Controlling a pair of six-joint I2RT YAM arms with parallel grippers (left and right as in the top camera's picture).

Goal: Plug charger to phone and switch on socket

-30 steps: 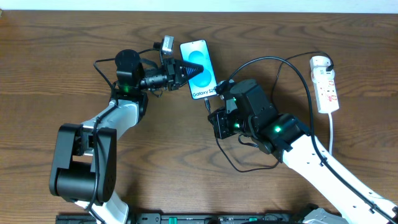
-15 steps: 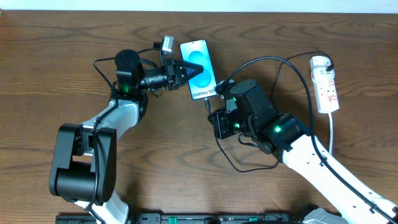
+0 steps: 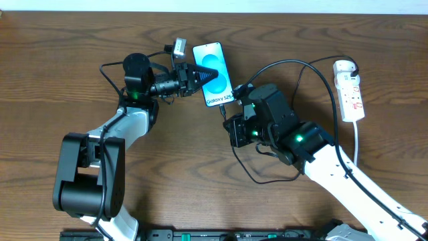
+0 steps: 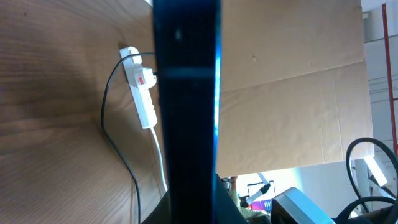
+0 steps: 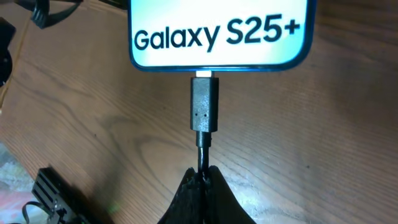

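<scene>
**On the tabletop: phone held, charger at its port**

Across the whole overhead frame ran the brown wooden tabletop (image 3: 60, 40), with both black-and-white arms reaching in from the lower edge. Left of centre, the left arm stretched toward the upper middle, where the left tool (image 3: 208, 75) was clamped on the phone (image 3: 210, 53), its dark fingertips lying over the lit blue screen. From the left wrist, the phone (image 4: 186, 112) appeared only as a dark vertical edge filling the middle of the view.

Right of centre, the right arm angled up toward the phone's lower end. At the far right of the overhead frame lay the socket (image 3: 350, 90), a narrow white strip with red markings, well apart from the phone; its white cord (image 3: 358, 144) trailed toward the lower right. Whether its switches were on could not be told.

From the socket's upper end the charger (image 3: 294, 63) arched as a thin black cable toward the middle of the frame. In the right wrist view the right tool (image 5: 202, 180) had its fingers pressed together on that cable just behind the plug (image 5: 204, 112), whose metal tip met the port in the phone's (image 5: 217, 31) lower edge, under the "Galaxy S25+" lettering.
</scene>
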